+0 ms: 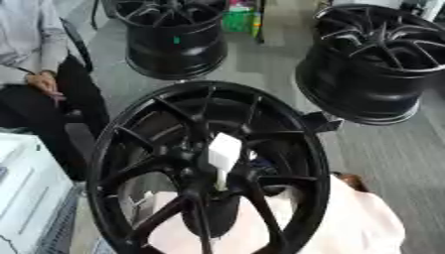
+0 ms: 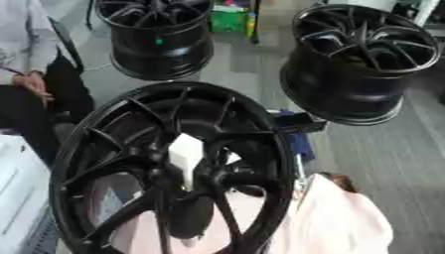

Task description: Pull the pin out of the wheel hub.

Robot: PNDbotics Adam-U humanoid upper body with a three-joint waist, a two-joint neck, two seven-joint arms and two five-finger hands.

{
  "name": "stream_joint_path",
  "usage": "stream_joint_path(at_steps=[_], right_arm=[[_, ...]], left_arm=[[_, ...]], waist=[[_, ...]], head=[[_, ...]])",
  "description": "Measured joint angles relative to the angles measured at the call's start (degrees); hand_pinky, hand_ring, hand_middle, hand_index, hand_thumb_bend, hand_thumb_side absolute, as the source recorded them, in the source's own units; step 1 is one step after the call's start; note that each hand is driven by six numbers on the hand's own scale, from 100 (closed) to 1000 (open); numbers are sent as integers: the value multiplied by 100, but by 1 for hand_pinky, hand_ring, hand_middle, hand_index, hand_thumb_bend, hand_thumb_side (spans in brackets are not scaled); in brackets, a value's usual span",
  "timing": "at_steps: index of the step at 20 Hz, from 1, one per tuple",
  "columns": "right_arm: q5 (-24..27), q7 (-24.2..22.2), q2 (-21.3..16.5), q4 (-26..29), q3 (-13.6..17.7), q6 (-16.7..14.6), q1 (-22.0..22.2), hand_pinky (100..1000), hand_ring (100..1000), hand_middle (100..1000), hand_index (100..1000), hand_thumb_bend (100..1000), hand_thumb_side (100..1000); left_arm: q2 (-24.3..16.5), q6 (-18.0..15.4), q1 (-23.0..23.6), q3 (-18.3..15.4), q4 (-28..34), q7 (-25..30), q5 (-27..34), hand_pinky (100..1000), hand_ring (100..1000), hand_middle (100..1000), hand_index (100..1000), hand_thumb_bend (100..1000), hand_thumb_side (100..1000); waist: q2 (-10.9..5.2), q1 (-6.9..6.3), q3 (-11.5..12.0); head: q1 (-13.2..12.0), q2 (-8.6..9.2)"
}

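1 white pin in black wheel hub; blue part only in right eye view; no robot hand visible.

Nothing of the robot's own body shows in either eye view. Neither the left hand nor the right hand is in sight, nor any arm, joint, cable or marking, so its look cannot be told here.

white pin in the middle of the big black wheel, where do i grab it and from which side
Probably by the wide white block-shaped top of the white pin, which stands out from the hub of the large black spoked wheel. Come from the front, facing the spokes: its narrower lower end runs down into the hub. Neither hand is in view.
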State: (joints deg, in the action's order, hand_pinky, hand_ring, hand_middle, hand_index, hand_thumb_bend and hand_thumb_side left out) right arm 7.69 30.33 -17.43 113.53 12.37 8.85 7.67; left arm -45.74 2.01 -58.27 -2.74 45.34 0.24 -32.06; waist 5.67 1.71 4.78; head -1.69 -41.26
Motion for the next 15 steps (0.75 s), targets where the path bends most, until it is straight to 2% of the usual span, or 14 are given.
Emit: stream_joint_path(at_steps=[2, 9, 15], right_arm=[[0, 1, 0, 0, 0, -1, -2, 712, 690, 723, 760, 100, 767], [0, 2, 0, 0, 3, -2, -10, 712, 690, 723, 760, 100, 764], [0, 9, -1, 0, 8, -15, -33, 712, 690, 722, 760, 100, 762]], left_arm=[[0, -6, 140, 87, 496, -45, 352, 790, 746, 599, 814, 204, 371], [-187, 142, 814, 669, 2647, 51, 1583, 788, 743, 599, 809, 216, 354], [-368, 414, 1094, 896, 3884, 197, 2105, 788, 742, 600, 809, 221, 345]], waist=[[1, 0, 0], [23, -21, -6], [24, -36, -14]], head=[[-12, -1], [71, -2], [140, -1]])
